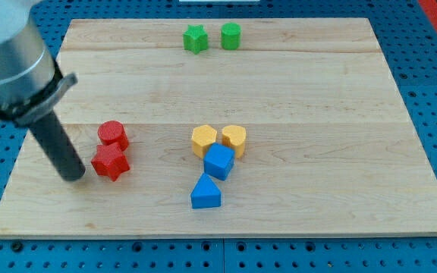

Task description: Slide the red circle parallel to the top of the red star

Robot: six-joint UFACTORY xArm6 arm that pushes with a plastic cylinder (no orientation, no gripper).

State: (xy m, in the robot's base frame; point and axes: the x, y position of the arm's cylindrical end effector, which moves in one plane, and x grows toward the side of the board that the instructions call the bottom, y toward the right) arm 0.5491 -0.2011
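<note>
The red circle [113, 134] lies left of the board's middle, just above the red star [110, 161] and touching or nearly touching it. My tip [73, 177] rests on the board just left of the red star, a small gap apart. The dark rod slopes up to the view's upper left into the grey arm.
A yellow block [203, 140] and a yellow hexagon [234, 139] sit at mid-board over a blue cube [218, 161] and a blue triangle [205, 192]. A green star [196, 38] and a green circle [231, 36] sit near the wooden board's [340, 152] top edge.
</note>
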